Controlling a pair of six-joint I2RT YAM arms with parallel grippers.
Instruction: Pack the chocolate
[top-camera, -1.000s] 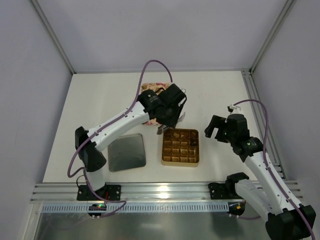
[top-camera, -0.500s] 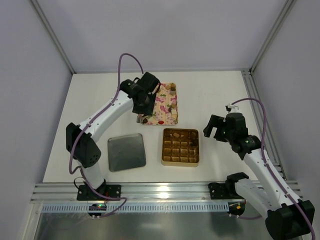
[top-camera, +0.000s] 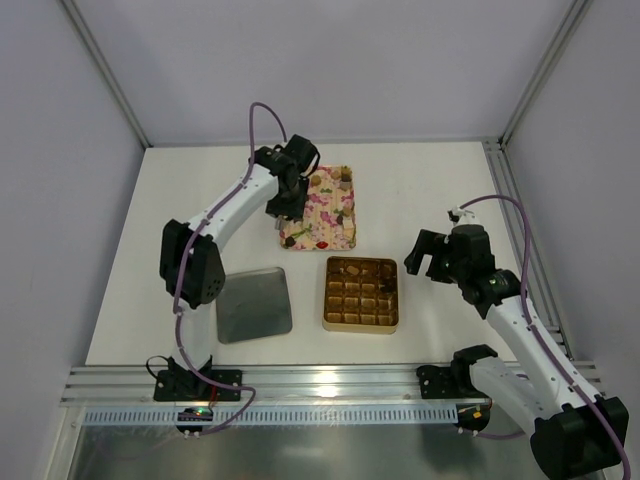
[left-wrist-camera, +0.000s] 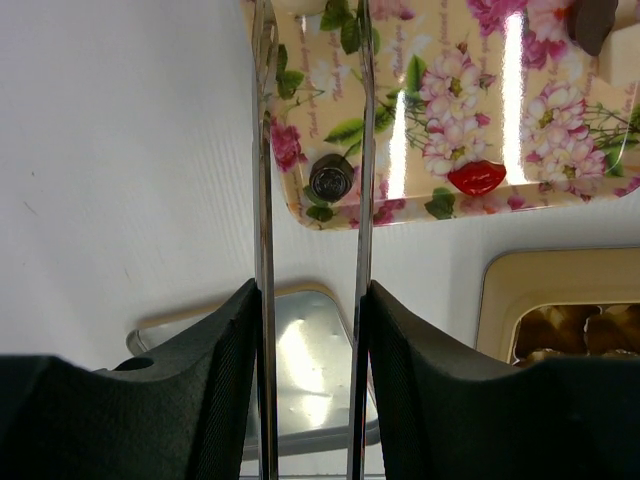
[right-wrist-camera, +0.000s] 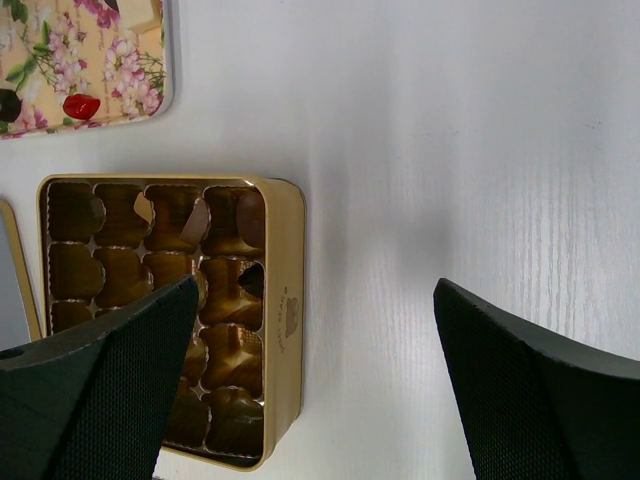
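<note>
Chocolate pieces (top-camera: 343, 184) lie on floral tray (top-camera: 331, 207); a few sit in gold box (top-camera: 361, 327) cells. Left hand (left-wrist-camera: 310, 40) part-open, empty, above tray's left edge. Right hand (right-wrist-camera: 316, 290) fully spread, empty, beside box.

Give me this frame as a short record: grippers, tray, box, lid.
left gripper: open, at the floral tray's left edge, round dark chocolate in line between its jaws
right gripper: open, empty, right of the gold box
floral tray: also holds a red lip-shaped piece
gold box: mostly empty cells
silver lid: flat, left of the box
</note>
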